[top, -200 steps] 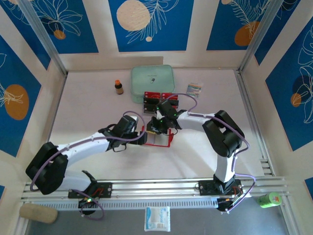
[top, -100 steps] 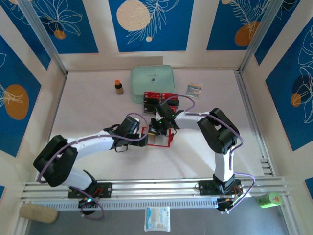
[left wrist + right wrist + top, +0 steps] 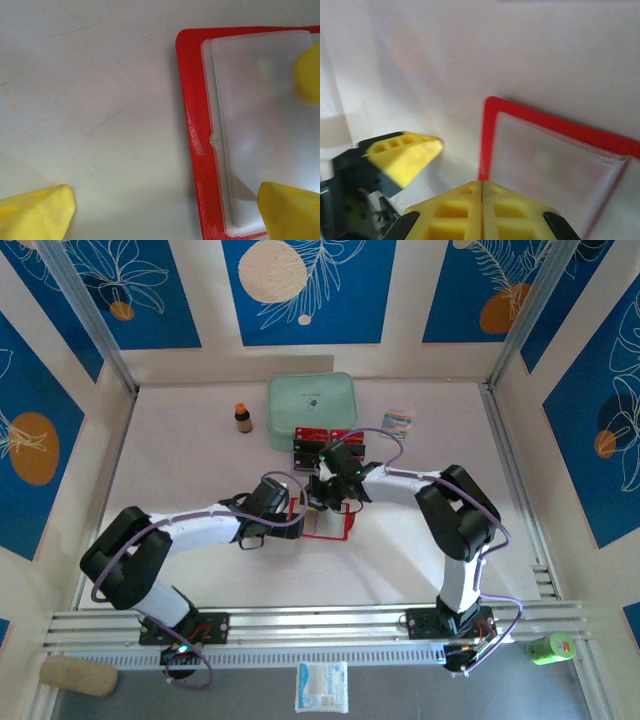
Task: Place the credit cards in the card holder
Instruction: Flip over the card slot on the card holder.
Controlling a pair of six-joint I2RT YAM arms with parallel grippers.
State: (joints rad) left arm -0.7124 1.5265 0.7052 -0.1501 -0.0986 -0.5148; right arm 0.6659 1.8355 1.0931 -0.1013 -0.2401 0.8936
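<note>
**A:** Where is the small, flat, red fold-over card holder (image 3: 328,525)?

**B:** It lies open on the white desk (image 3: 200,460) between the two arms. Its pale clear pockets face up inside a red border.

**A:** And the left claw (image 3: 165,212)?

**B:** It is spread wide and grips nothing. It straddles the holder's left border. One yellow fingertip (image 3: 37,210) is over bare desk, and the other is over the lower corner of the clear pocket. I cannot tell whether that second tip presses on the plastic.

**A:** What about the right claw (image 3: 481,207)?

**B:** Its two yellow fingers are pressed flat together, leaving only a thin seam, and I can see nothing caught in it. Its wrist camera shows it just beside a red corner of the holder, with a finger of the left claw near it. From above, it hangs over the holder's far edge.

**A:** And the small red credit cards with dark bands (image 3: 312,434)?

**B:** They are clustered on the desk beyond the holder, just in front of the large, rounded mint-green case (image 3: 311,398). The right arm partly covers them.

**A:** Is there anything else on the desk?

**B:** A small brown bottle with an orange cap (image 3: 242,418) stands upright to the left of the case. A pale striped packet (image 3: 398,420) lies to the right of it.
</note>
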